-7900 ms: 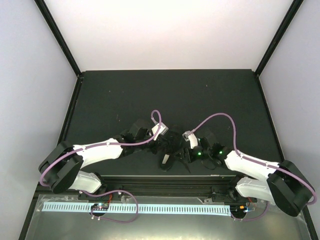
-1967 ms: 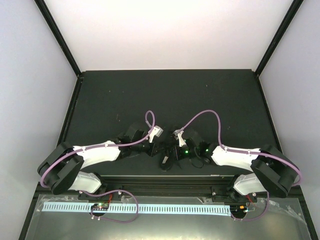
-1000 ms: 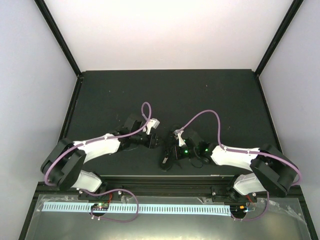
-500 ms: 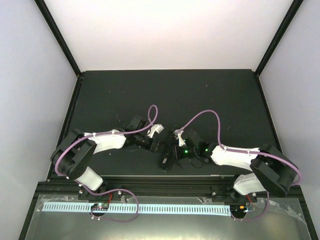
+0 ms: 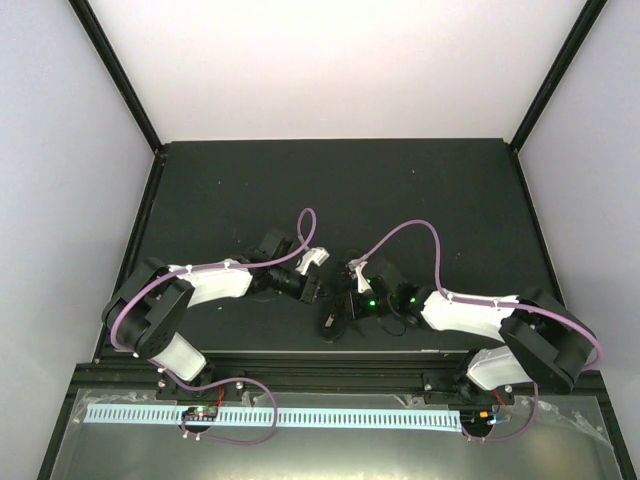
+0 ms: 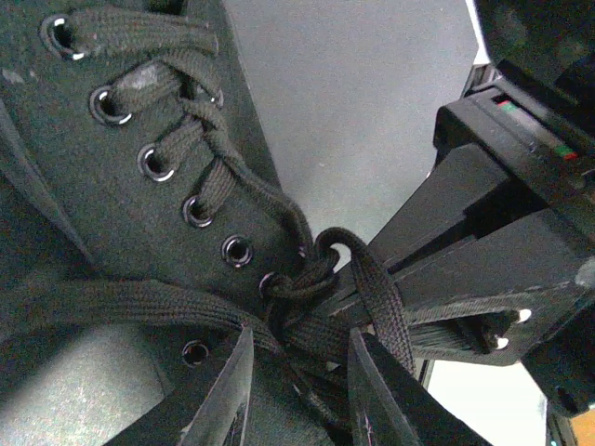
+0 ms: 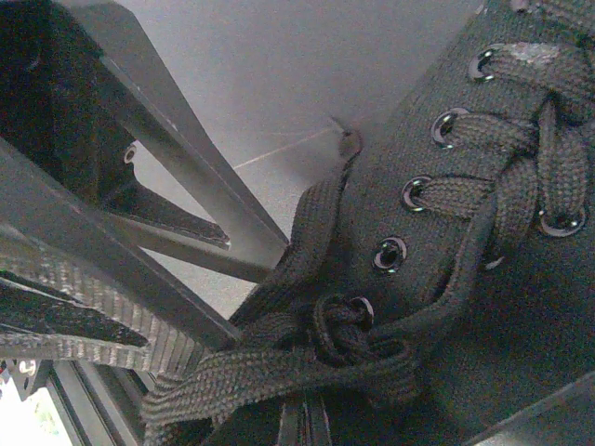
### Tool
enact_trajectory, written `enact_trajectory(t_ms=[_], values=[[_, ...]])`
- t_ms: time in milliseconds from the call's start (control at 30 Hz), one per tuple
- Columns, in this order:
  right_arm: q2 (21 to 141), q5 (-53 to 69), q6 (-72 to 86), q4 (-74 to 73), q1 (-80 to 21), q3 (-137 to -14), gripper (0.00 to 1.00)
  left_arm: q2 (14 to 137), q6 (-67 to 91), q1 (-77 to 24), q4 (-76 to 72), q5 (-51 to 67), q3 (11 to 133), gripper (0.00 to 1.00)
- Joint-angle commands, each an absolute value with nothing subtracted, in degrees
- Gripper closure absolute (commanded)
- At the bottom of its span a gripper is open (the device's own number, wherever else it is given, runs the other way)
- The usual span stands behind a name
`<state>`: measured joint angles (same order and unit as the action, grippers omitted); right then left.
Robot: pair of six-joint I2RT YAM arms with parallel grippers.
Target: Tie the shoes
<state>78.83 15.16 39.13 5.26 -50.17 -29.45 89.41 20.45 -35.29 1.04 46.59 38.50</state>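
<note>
Overhead: small black lace-up shoe (image 5: 333,318) near front edge of dark worktop (image 5: 330,190), outline lost, black on black. At knot, left gripper (image 6: 299,344) jaws part-spread astride thin black laces (image 6: 209,177). Opposite, right gripper (image 6: 400,288) jaws pressed together; lace grip unclear.

White arms (image 5: 215,285) (purple cables (image 5: 420,228)); black joints (image 5: 150,320)

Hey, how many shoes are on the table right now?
1. The black shoe lies near the front edge of the table, between the left tool and the right tool. No second shoe shows, though the arms may hide something.
</note>
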Motion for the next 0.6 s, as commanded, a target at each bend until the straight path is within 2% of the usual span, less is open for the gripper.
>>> enact_trajectory(t_ms=[0,567], values=[[79.7,13.1,39.4,6.1,-50.4,-30.1,0.98,89.0,22.2,-35.1,-3.5,48.8,39.2,0.71],[79.9,13.4,39.4,6.3,-50.4,-30.1,0.98,92.8,23.2,-36.1,-5.5,51.0,39.9,0.67]])
